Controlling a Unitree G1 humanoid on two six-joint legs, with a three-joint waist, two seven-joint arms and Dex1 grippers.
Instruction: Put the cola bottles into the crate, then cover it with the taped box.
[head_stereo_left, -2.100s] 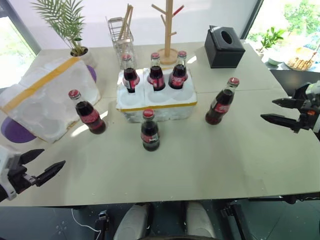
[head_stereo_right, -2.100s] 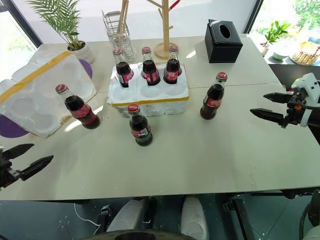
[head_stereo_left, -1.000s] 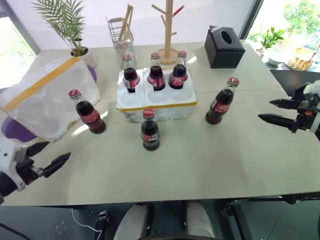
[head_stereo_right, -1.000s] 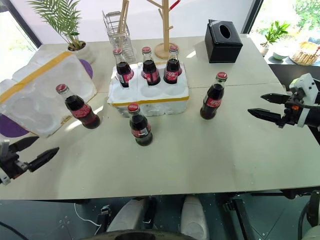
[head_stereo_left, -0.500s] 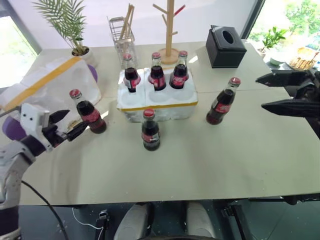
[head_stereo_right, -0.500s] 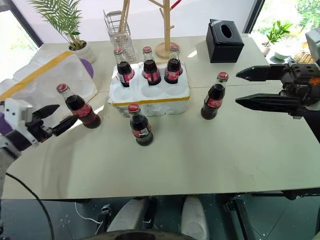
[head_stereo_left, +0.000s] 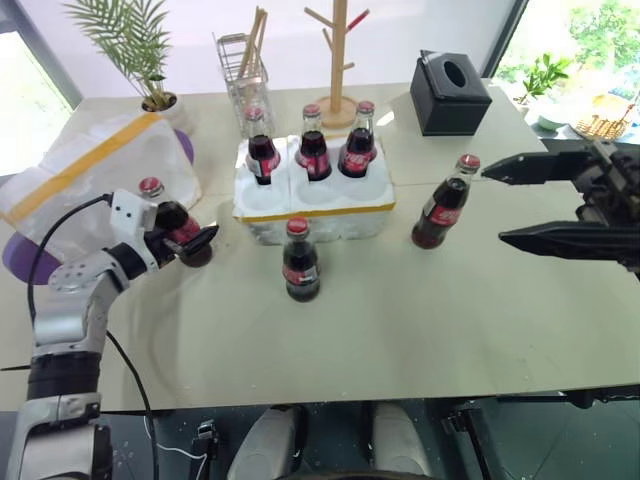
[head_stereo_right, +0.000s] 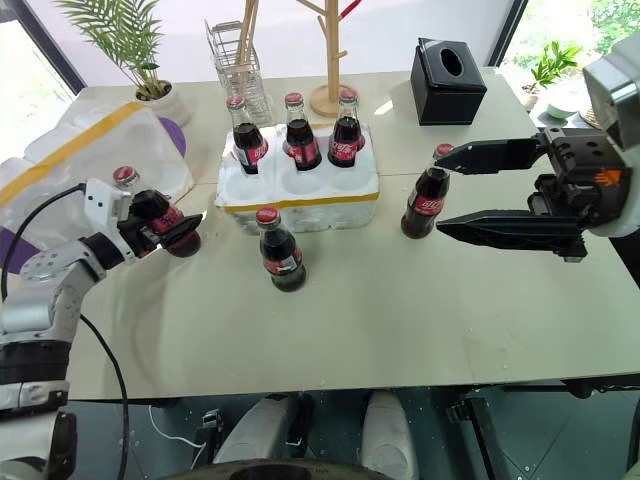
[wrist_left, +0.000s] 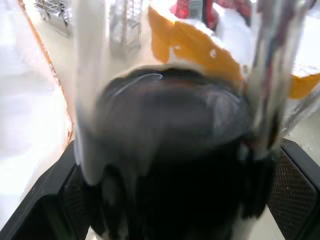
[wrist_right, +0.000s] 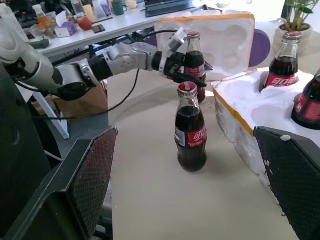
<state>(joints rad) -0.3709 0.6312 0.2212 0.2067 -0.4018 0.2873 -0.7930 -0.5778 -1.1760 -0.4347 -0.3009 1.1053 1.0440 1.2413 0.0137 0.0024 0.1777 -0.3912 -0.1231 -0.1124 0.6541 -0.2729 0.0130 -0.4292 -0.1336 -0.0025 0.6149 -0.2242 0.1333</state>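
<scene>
Three cola bottles (head_stereo_left: 312, 152) stand in the back wells of the crate (head_stereo_left: 318, 212), whose front wells are empty. Another bottle (head_stereo_left: 300, 262) stands in front of the crate, and one (head_stereo_left: 442, 210) stands to its right. My left gripper (head_stereo_left: 186, 236) is open with a finger on each side of the left bottle (head_stereo_left: 172, 222). In the left wrist view that bottle (wrist_left: 170, 165) spans the gap between the pads (wrist_left: 296, 196). My right gripper (head_stereo_left: 494, 205) hangs open above the table, pointing left, just right of the right bottle. The taped box (head_stereo_left: 90, 190) lies tilted at the far left.
A black tissue box (head_stereo_left: 450, 95), a wooden mug tree (head_stereo_left: 338, 60), a wire rack (head_stereo_left: 245, 72) and a potted plant (head_stereo_left: 145, 60) line the back of the table. A purple mat (head_stereo_left: 25, 258) lies under the taped box. Bare tabletop stretches along the near edge.
My left gripper has come forward from the table's near-left edge and now straddles the left bottle. My right gripper has risen and swung left toward the right bottle.
</scene>
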